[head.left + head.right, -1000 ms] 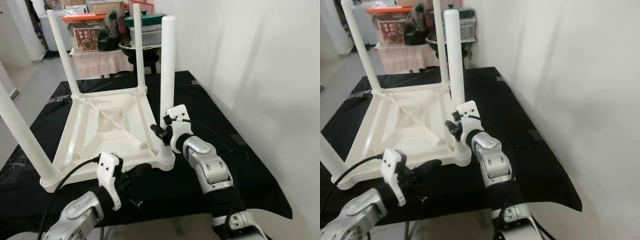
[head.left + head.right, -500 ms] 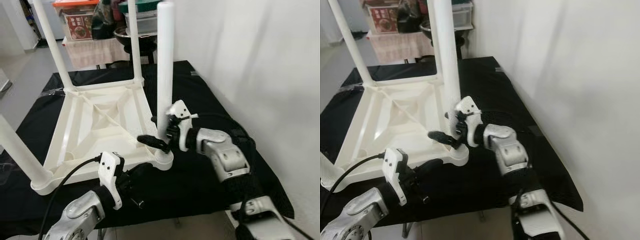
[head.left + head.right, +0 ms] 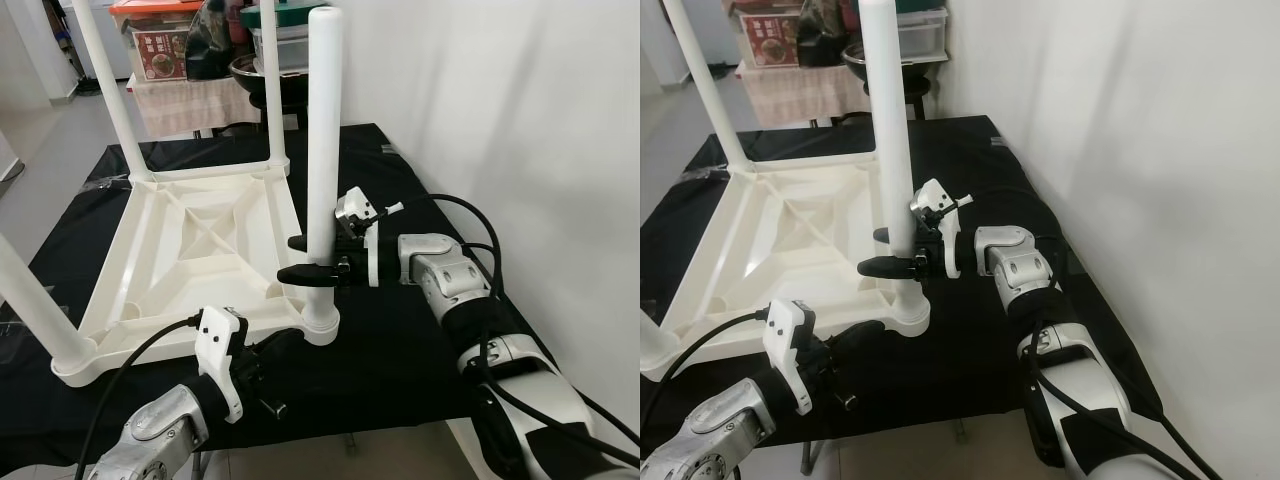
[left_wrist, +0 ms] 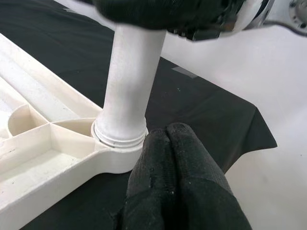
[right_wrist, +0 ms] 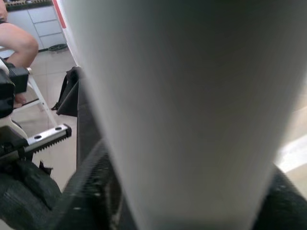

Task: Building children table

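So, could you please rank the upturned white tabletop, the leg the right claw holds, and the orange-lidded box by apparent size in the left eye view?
1. Tabletop
2. Leg at right claw
3. Orange-lidded box; farther away, so unsure.

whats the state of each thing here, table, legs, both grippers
table top: upside down on the black cloth
near right leg: upright in its corner socket
other legs: fitted, pointing up
right gripper: closed around the near right leg
left gripper: shut, empty, by the socket
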Controlling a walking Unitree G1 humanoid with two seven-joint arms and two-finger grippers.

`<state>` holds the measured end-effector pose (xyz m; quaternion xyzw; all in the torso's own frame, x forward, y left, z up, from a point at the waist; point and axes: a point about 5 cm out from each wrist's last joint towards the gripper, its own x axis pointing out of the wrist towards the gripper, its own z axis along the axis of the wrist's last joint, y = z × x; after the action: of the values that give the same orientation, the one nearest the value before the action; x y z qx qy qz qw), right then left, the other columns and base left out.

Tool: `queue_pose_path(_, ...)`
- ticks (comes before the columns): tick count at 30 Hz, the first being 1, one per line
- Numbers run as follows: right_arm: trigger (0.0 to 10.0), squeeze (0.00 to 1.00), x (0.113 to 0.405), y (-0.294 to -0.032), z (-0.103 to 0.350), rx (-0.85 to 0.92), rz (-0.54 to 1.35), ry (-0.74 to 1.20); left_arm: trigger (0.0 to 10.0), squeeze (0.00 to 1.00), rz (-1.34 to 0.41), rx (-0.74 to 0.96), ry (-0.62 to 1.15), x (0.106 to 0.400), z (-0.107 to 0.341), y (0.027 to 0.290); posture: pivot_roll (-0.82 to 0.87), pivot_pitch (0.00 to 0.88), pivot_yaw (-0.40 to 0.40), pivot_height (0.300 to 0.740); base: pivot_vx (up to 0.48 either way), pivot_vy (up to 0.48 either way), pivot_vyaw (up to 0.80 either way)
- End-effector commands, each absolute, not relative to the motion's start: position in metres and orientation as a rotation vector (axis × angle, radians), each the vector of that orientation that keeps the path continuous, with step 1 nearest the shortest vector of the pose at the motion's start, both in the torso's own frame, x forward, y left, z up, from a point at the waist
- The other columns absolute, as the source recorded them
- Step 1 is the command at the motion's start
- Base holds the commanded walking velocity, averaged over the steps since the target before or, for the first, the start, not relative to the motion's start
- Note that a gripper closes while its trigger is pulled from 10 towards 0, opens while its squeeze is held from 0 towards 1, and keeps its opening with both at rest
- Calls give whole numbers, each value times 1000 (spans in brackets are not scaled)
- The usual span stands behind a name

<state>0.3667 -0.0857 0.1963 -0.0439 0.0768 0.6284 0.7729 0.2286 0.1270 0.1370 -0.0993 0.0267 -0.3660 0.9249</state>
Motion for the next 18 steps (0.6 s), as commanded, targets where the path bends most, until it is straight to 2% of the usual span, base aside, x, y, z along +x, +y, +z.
queue_pose_path(1, 0, 0, 366, -82, 192, -103, 1383, 191, 10000, 0, -753, -200, 53, 227, 138, 125, 52, 12, -30, 740, 0, 0, 0)
queue_pose_path(4, 0, 0, 368, -86, 185, -94, 1327, 204, 10000, 0, -753, -202, 52, 226, 138, 124, 49, 12, -31, 740, 0, 0, 0)
queue_pose_path(6, 0, 0, 372, -90, 174, -99, 1182, 227, 10000, 0, -753, -203, 51, 226, 138, 124, 47, 13, -32, 740, 0, 0, 0)
queue_pose_path(7, 0, 0, 372, -90, 174, -99, 1182, 227, 10000, 0, -753, -203, 51, 226, 138, 124, 47, 13, -32, 740, 0, 0, 0)
queue_pose_path(8, 0, 0, 372, -92, 162, -126, 1048, 263, 10000, 0, -752, -204, 50, 226, 138, 125, 44, 17, -36, 740, 0, 0, 0)
queue_pose_path(9, 0, 0, 372, -92, 162, -126, 1048, 263, 10000, 0, -752, -204, 50, 226, 138, 125, 44, 17, -36, 740, 0, 0, 0)
queue_pose_path(10, 0, 0, 374, -96, 146, -121, 752, 324, 10000, 0, -751, -203, 49, 226, 138, 126, 46, 19, -38, 740, 0, 0, 0)
queue_pose_path(11, 0, 0, 362, -101, 135, -101, 439, 354, 10000, 0, -750, -202, 50, 226, 138, 128, 38, 24, -35, 740, 0, 0, 0)
queue_pose_path(12, 0, 0, 362, -101, 135, -101, 439, 354, 10000, 0, -750, -202, 50, 226, 138, 128, 38, 24, -35, 740, 0, 0, 0)
queue_pose_path(13, 0, 0, 346, -106, 132, -102, 278, 359, 10000, 0, -749, -200, 50, 225, 139, 129, 39, 26, -36, 740, 0, 0, 0)
queue_pose_path(14, 0, 0, 346, -106, 132, -102, 278, 359, 10000, 0, -749, -200, 50, 225, 139, 129, 39, 26, -36, 740, 0, 0, 0)
queue_pose_path(15, 0, 0, 330, -95, 131, -102, 285, 377, 10000, 0, -750, -199, 52, 226, 138, 130, 27, 16, -18, 740, 0, 0, 0)
queue_pose_path(18, 0, 0, 329, -92, 137, -121, 296, 344, 10000, 0, -753, -200, 55, 228, 137, 130, 11, 0, -12, 740, 0, 0, 0)
